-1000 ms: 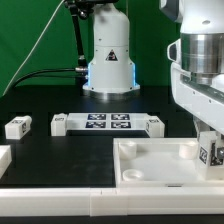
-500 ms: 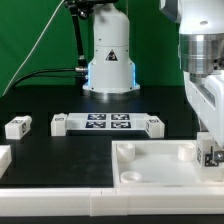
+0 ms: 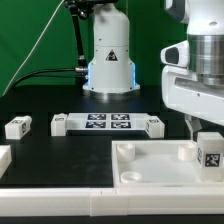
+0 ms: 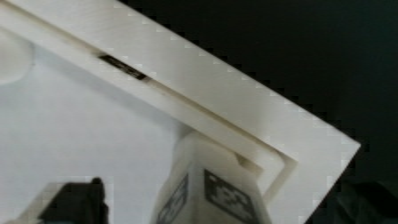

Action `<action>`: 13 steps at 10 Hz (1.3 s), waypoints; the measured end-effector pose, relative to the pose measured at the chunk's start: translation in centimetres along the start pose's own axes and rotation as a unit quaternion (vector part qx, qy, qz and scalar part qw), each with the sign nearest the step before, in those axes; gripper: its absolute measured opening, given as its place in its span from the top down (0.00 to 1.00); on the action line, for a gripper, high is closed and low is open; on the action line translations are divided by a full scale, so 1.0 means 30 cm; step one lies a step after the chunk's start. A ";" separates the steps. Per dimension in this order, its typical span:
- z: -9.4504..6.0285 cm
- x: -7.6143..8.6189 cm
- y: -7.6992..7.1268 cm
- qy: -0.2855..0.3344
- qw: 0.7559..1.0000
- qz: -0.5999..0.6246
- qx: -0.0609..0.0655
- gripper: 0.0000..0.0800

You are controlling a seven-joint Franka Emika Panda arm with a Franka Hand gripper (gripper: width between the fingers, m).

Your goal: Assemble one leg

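Standing upright in the corner socket of the large white tray-like part (image 3: 150, 165), at the exterior view's right: one leg (image 3: 210, 151), a chunky white block with a black-and-white tag facing the camera. Raised above it, fingers parted and clear of the block: the gripper (image 3: 200, 127), released, holding nothing. In the wrist view, close below the camera: the same leg's tagged sides and lower end, set against the tray's raised rim (image 4: 267, 105), a dark fingertip (image 4: 75, 200) on either side. Lying on the black tabletop (image 3: 40, 100) near its edge at the exterior view's left: a second leg (image 3: 17, 127). Flat behind the tray, near the tabletop's middle: the marker board (image 3: 108, 123). Behind that: the arm's white base (image 3: 110, 55).
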State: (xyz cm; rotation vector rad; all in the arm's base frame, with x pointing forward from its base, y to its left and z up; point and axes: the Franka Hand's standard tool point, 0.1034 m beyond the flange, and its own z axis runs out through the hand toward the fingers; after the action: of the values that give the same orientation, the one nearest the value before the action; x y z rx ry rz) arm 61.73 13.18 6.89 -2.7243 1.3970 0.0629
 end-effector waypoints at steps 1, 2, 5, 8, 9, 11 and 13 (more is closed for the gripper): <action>0.000 0.008 0.004 0.000 0.999 -0.045 0.000 0.19; 0.000 0.019 0.009 0.001 0.994 -0.107 0.000 0.19; -0.004 0.044 0.019 0.002 0.962 -0.272 -0.001 0.19; -0.004 0.045 0.019 0.006 0.926 -0.378 -0.006 0.19; -0.004 0.047 0.020 0.006 0.924 -0.382 -0.006 0.19; -0.004 0.047 0.020 0.006 0.924 -0.382 -0.006 0.30; -0.004 0.047 0.020 0.006 0.924 -0.382 -0.006 0.55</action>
State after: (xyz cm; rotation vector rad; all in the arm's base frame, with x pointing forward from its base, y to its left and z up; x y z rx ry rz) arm 62.07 11.67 6.88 -3.0582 0.2525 0.0037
